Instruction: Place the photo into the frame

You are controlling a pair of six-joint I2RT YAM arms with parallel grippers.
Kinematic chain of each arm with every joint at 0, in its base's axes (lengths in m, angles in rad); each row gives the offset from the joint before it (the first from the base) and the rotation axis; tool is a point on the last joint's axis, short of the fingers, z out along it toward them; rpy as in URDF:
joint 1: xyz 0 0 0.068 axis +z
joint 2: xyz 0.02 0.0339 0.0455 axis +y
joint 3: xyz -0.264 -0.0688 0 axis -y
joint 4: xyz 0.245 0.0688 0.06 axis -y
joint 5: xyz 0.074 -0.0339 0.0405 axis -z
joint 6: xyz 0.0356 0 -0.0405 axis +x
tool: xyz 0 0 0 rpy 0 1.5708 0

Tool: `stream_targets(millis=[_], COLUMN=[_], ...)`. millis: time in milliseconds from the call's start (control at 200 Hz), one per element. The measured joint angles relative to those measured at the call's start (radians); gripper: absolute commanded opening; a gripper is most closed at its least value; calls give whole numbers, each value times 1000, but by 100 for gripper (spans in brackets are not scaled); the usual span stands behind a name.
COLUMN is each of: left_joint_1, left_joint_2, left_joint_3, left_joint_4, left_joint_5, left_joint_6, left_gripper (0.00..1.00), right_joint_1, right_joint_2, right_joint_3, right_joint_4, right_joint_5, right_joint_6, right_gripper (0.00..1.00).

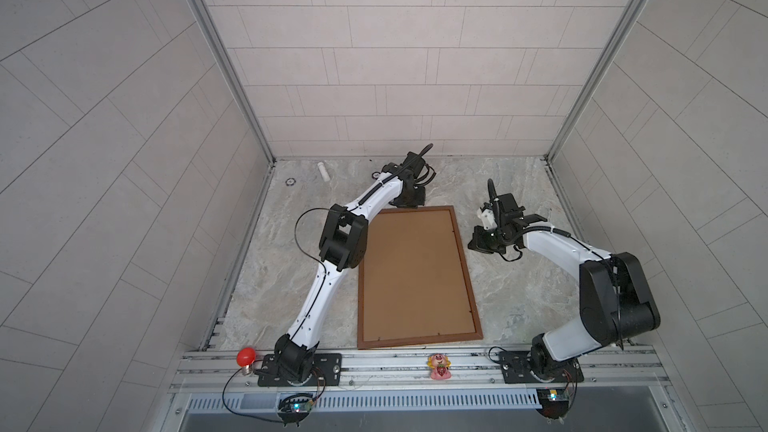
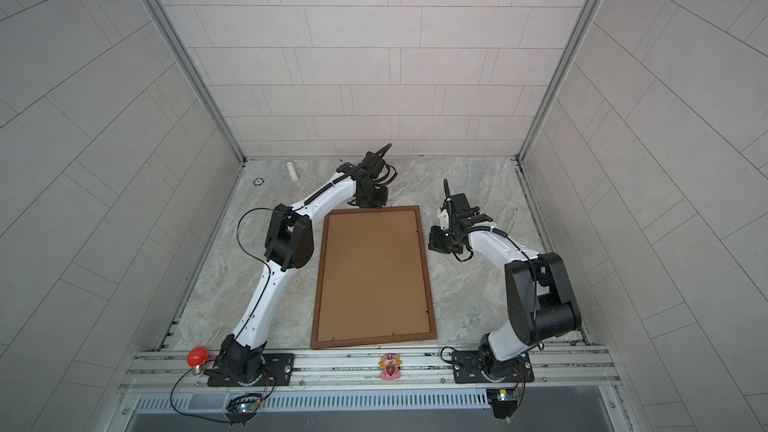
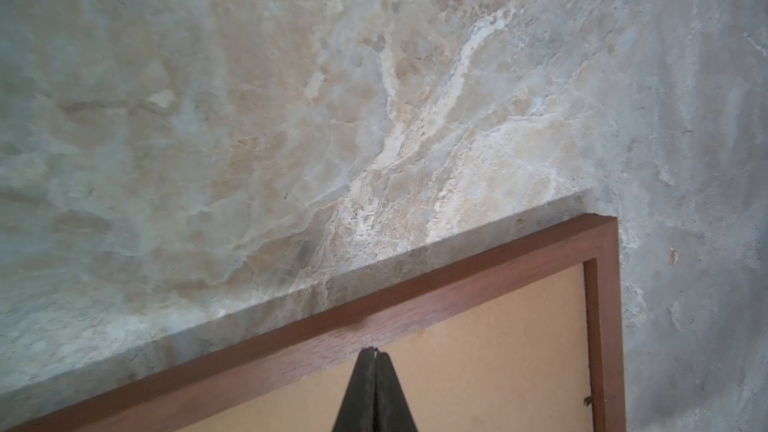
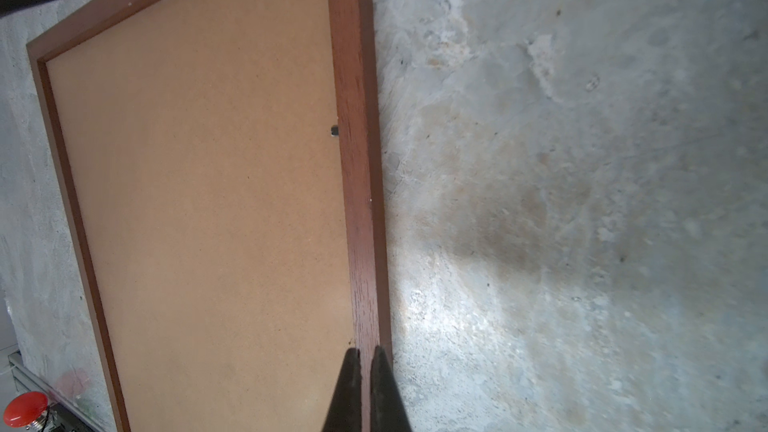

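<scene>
Left claw [image 3: 372, 352] pinched shut at frame [image 3: 457, 290] inner edge | right claw [image 4: 366, 352] closed, empty | frame likely stiff, light: grip outer rails

The frame [image 1: 419, 340], thin dark brown wood, lies flat mid-bench [image 1: 523, 284], its long sides running from the near edge toward the far edge, slightly skewed. A plain light brown board [image 1: 415, 272] fills its opening. Its near short side reaches the bench's near edge.
</scene>
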Motion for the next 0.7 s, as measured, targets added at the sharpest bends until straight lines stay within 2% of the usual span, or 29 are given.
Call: stream_targets(millis=[701], left_joint_1=[-6], left_joint_2=[29], left_joint_3=[3], left_joint_4=[7], left_joint_5=[16], left_joint_6=[0], left_gripper=[7], right_joint_1=[0], right_joint_2=[31], right_joint_3=[0], right_joint_4=[23], right_joint_5=[-22], right_joint_6=[0], right_gripper=[0])
